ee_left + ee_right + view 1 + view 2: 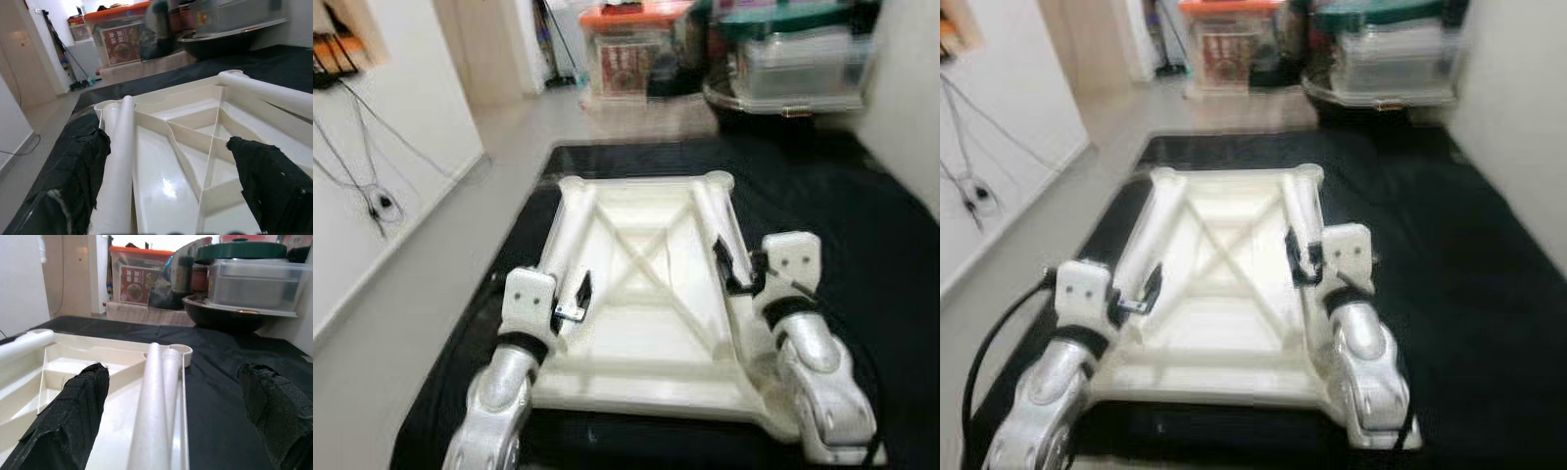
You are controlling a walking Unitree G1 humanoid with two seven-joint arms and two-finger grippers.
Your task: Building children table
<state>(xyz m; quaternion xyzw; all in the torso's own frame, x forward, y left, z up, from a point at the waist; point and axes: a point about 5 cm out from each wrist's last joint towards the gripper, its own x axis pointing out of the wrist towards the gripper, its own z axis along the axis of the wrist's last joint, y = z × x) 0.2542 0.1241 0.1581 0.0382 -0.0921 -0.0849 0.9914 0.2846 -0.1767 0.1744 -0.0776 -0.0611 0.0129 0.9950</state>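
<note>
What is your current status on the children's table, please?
Left gripper open astride left leg tubes; right gripper open astride right leg tubes. Tabletop upside down on black mat. Nothing in the way.

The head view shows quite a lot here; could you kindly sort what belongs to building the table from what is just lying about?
For the job:
- upturned white tabletop on the black mat
- four white legs lying along its sides
- left gripper and right gripper, fingers open around them

Lying about:
- orange-lidded bin
- clear boxes
- wall cables
</note>
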